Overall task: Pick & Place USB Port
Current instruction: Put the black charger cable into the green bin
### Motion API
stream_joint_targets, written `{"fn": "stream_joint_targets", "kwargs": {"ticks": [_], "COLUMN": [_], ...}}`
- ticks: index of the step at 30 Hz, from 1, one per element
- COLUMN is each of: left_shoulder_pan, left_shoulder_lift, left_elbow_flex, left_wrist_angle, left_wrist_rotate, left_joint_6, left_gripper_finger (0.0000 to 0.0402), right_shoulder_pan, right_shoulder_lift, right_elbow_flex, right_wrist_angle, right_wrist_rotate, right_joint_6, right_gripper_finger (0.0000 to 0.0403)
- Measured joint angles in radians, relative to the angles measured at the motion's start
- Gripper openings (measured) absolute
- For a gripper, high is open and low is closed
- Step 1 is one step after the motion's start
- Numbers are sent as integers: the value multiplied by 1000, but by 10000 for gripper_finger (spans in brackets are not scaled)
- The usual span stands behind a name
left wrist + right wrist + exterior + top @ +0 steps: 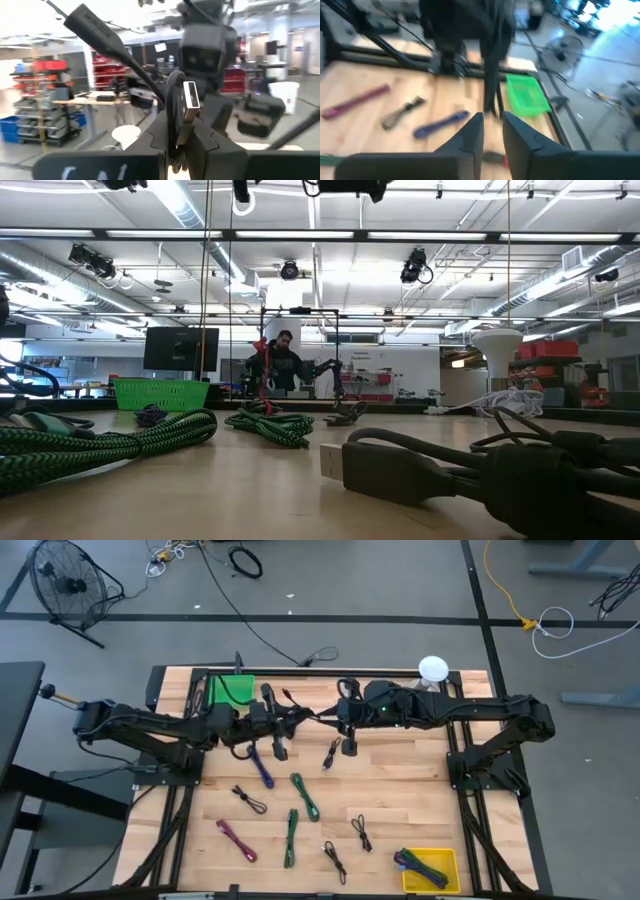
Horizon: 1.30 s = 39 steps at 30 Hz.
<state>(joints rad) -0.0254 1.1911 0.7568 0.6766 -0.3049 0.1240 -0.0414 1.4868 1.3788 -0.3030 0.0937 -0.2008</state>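
Jaws of the left gripper [182, 132] were pressed onto a black USB cable [100, 30], its metal plug [190, 95] sticking up just past the tips. Jaws of the right gripper [492, 122] stood a little spread w/ the cable hanging right at their tips. Couldn't tell if they touched it.

Both arms met in the air over the rear middle of the worktop [400, 790], so the step looked like a handover btwn the 2, w/ the left arm taking the load.

- Drop-off: a green basket [232, 690] sat at the rear left, close by the left arm. A yellow tray [450, 852] at the front right already held cables. Which 1 was meant, couldn't say; the basket looked the shorter trip.
- Other cables lay loose on the wood, e.g. a green cable [305, 797], a blue cable [262, 768] and a pink cable [237, 840], all well apart from the held 1.

To do it well, prob.:

1. Get the right jaws fully clear of the cable before either arm shifts, else it tugs.
2. Back the right arm straight away, since the slack loop could snag on it.
3. Keep the left pinch firm near the plug, as the grip looked narrow.
4. Carry high enough that the dangling end misses the loose cables.
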Motion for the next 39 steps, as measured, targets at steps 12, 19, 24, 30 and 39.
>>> {"fn": "stream_joint_targets", "kwargs": {"ticks": [12, 19, 24, 30, 39], "left_shoulder_pan": [57, 238, 406, 589, 732], "left_shoulder_lift": [-192, -234, -220, -192, -52], "left_elbow_flex": [0, -1, -1, 1, 0], "left_wrist_angle": [-569, -923, -1097, -1190, -1231], "left_wrist_rotate": [-433, -500, -458, -315, -265], "left_joint_6": [-15, -140, -165, -132, -38], "left_gripper_finger": [33, 33, 33, 33, 33], "right_shoulder_pan": [0, 2, 2, 4, 4], "right_shoulder_lift": [0, 0, 0, 0, 0], "right_elbow_flex": [0, -1, -1, -1, -1], "right_wrist_angle": [-245, -268, -264, -260, -246], "right_wrist_rotate": [90, 77, 33, 19, 19], "right_joint_6": [90, 119, 122, 119, 115], "right_gripper_finger": [127, 120, 114, 112, 111]}}
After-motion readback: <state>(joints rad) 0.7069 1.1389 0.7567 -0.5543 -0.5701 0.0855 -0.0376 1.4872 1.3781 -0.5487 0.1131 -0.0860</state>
